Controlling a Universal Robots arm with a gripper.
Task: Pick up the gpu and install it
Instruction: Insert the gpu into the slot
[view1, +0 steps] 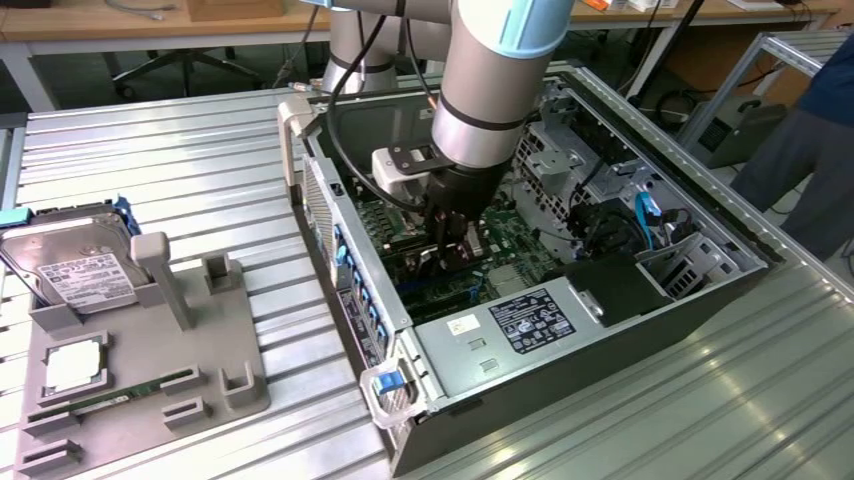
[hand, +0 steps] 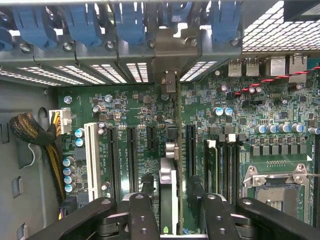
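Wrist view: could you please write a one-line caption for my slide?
Gripper straddles the gpu, which stands edge-on on the green motherboard among the expansion slots.

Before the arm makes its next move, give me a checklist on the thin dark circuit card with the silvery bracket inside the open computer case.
1. Thin dark gpu card standing upright on the green motherboard: ok.
2. Its silvery metal bracket at the rear wall of the open computer case: ok.
3. Card pressed fully home: cannot tell.
4. Gripper open, a finger on either side of the card: ok.
5. Silver hard drive and green memory stick on the grey tray, outside the case: ok.
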